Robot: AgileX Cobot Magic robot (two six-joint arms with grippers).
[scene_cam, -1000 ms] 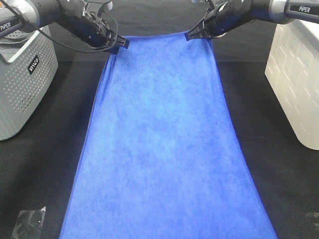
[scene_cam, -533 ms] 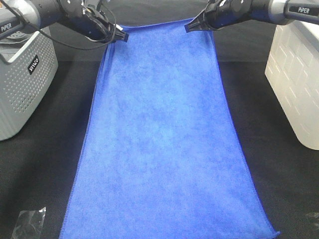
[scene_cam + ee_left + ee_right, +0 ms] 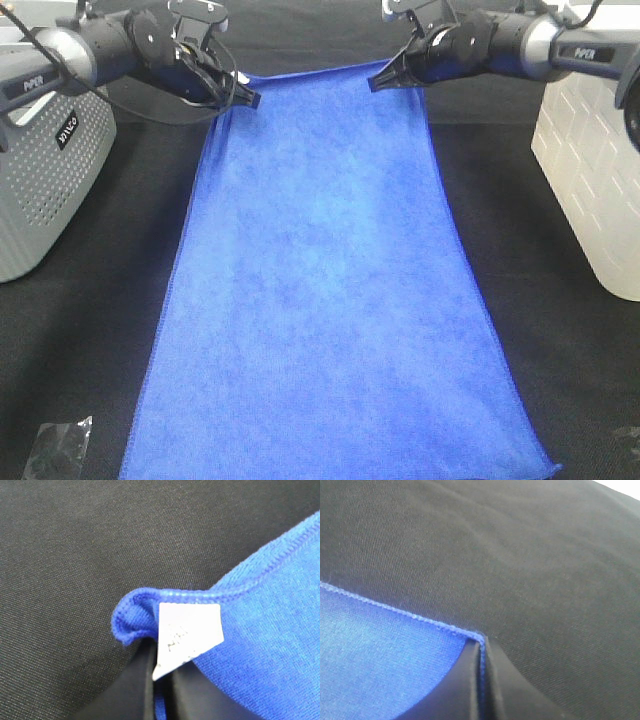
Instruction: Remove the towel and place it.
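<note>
The royal-blue towel (image 3: pixel 325 280) stretches from the back of the black table toward the front edge, spread flat and long. My left gripper (image 3: pixel 246 96) is shut on its far left corner. In the left wrist view the pinched corner of the towel (image 3: pixel 270 630) curls over my gripper (image 3: pixel 162 700), with the white tag (image 3: pixel 187 635) showing. My right gripper (image 3: pixel 377 80) is shut on the far right corner. The right wrist view shows the stitched towel (image 3: pixel 380 665) edge clamped in that gripper (image 3: pixel 480 680).
A grey perforated basket (image 3: pixel 45 170) stands at the left edge. A white bin (image 3: pixel 595 165) stands at the right. A crumpled clear plastic scrap (image 3: pixel 55 448) lies at the front left. Black cloth covers the table (image 3: pixel 90 330).
Both grippers have carried the towel's far edge slightly back and the towel has slid away from the camera; its front right corner now shows.
</note>
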